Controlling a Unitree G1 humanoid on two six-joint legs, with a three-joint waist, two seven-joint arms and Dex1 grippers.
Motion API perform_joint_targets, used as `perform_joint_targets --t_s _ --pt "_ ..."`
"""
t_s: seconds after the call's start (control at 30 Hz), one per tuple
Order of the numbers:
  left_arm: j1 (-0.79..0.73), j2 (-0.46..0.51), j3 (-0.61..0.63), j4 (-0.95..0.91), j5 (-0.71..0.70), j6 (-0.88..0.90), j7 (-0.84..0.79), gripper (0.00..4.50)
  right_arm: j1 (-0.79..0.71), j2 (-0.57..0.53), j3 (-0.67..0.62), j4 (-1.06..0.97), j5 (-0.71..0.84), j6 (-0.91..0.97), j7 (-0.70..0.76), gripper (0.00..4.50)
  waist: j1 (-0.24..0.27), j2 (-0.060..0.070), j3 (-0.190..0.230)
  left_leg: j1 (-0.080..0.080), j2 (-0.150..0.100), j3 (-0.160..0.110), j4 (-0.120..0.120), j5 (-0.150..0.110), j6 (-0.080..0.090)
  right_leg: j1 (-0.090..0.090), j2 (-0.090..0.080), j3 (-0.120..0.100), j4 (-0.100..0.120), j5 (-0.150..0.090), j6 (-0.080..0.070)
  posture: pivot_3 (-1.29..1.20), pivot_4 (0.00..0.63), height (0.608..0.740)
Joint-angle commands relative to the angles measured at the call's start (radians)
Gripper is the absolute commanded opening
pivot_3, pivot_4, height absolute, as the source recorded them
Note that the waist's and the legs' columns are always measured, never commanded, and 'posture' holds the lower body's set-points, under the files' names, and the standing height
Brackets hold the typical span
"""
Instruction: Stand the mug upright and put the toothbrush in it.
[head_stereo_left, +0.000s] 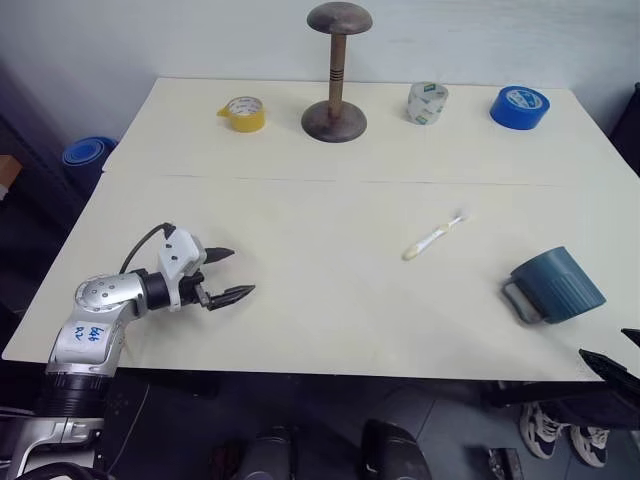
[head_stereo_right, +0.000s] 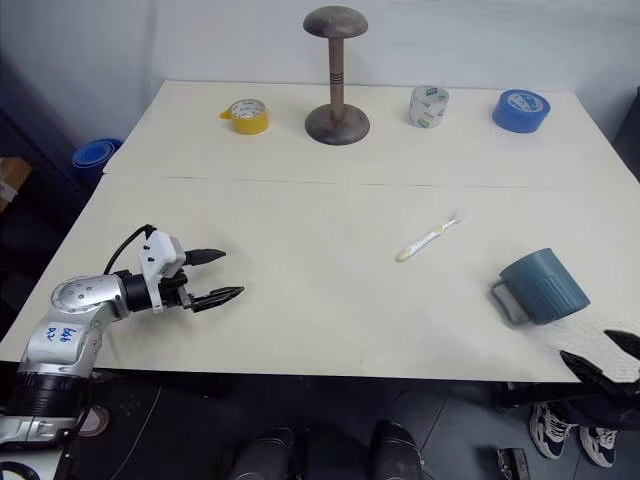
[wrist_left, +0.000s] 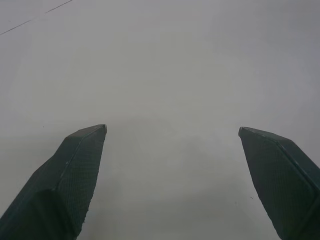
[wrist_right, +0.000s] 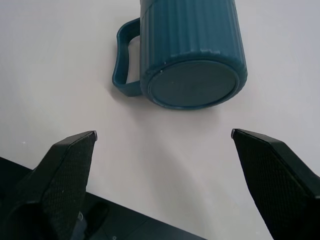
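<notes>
Mug (head_stereo_left: 557, 284) lies on its side at the table's (head_stereo_left: 330, 320) 4 o'clock sector, base toward the near edge, handle toward 9 o'clock. Toothbrush (head_stereo_left: 434, 237) lies flat just right of centre, well apart from the mug, bristled head pointing to 1 o'clock. Left gripper (head_stereo_left: 232, 273) hovers over the 8 o'clock corner, fingers spread, nothing between them. Right gripper's fingertips (head_stereo_left: 607, 365) show at the 4 o'clock edge, near the mug. Along the far edge: yellow tape (head_stereo_left: 243, 113), wooden stand (head_stereo_left: 336, 72), clear tape (head_stereo_left: 427, 102), blue tape (head_stereo_left: 520, 106).

Left wrist view: both fingers (wrist_left: 75, 175) stand wide apart over bare tabletop.

Right wrist view: right gripper (wrist_right: 164, 135) is wide apart, empty; the mug's base faces it, just beyond the fingertips, not touching.
</notes>
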Motion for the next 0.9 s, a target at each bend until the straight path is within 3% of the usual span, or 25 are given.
perform_joint_targets --t_s 0.03,0.53,0.73,0.9 --pt "0.001 0.007 0.007 -0.023 0.011 -0.022 0.005 4.47 -0.001 -0.014 -0.004 -0.015 0.001 -0.007 -0.004 4.50 0.000 0.000 0.000 0.000 0.000 0.000 0.000 0.000 0.000 0.000 0.000 0.000 0.000 0.000 0.000 0.00 0.150 0.740" --pt "-0.021 -0.014 0.013 -0.098 -0.063 0.087 -0.015 4.47 0.039 -0.025 -0.050 -0.095 0.033 0.105 -0.012 4.50 0.000 0.000 0.000 0.000 0.000 0.000 0.000 0.000 0.000 0.000 0.000 0.000 0.000 0.000 0.000 0.00 0.150 0.740" --pt "-0.170 -0.027 -0.016 -0.231 -0.247 0.324 -0.081 4.47 0.053 0.019 -0.050 -0.417 0.144 0.289 -0.160 4.50 0.004 0.000 0.001 -0.004 0.000 -0.002 0.000 0.001 0.000 -0.003 0.000 0.001 0.000 0.000 0.000 0.00 0.150 0.740" --pt "-0.309 -0.026 -0.092 -0.324 -0.329 0.427 -0.161 4.47 -0.018 0.085 0.091 -0.674 0.215 0.480 -0.418 4.50 0.001 0.000 0.001 -0.007 0.000 -0.001 0.001 0.002 -0.001 -0.008 0.001 0.002 0.004 0.000 0.000 0.00 0.150 0.740"
